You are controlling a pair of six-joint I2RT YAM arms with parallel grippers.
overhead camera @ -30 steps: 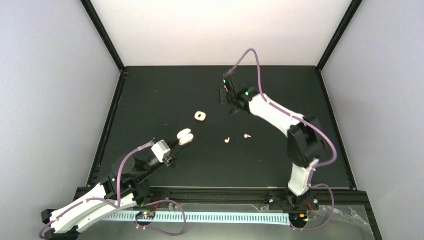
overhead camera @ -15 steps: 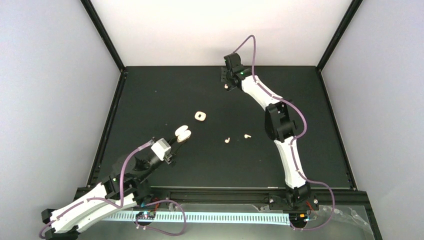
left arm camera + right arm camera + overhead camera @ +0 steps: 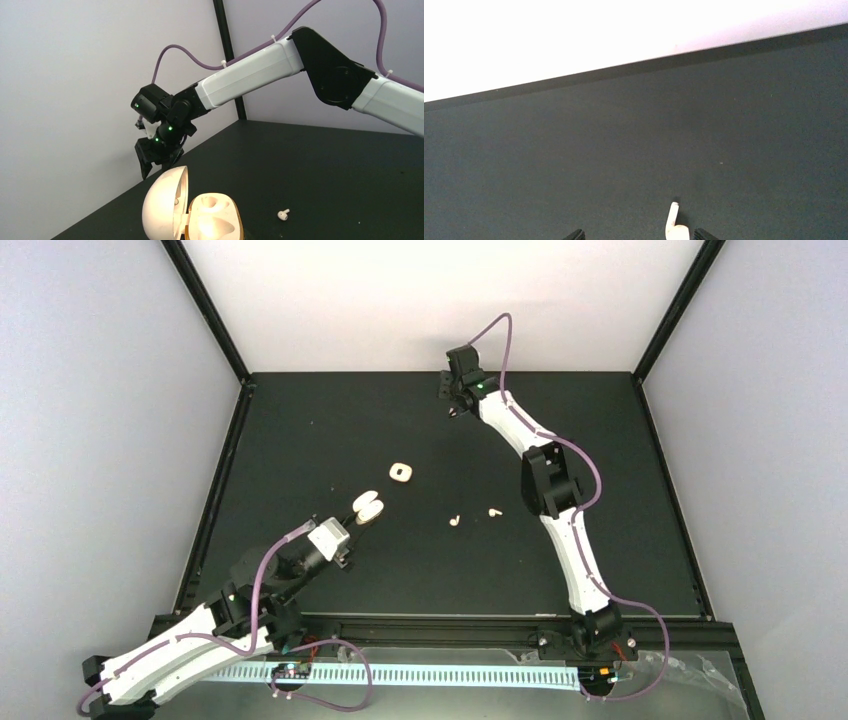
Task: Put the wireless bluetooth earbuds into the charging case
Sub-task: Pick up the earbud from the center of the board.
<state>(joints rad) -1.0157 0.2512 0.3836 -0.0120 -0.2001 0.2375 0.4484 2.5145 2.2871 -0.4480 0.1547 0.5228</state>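
The left gripper (image 3: 357,521) is clamped on the open charging case (image 3: 367,508), whose lid is swung up. Just beyond the case and slightly right lies a squarish cream piece (image 3: 400,473). Right of the case, an earbud (image 3: 455,521) and another earbud (image 3: 494,511) lie apart on the table (image 3: 300,440). Far beyond the case, the right gripper (image 3: 455,408) stands with jaws parted around a third earbud (image 3: 674,226), which is close to one finger.

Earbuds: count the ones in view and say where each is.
3. One earbud and another lie mid-table; a third lies by the far edge, between the right claw's open fingertips. Others may hide inside the open case.
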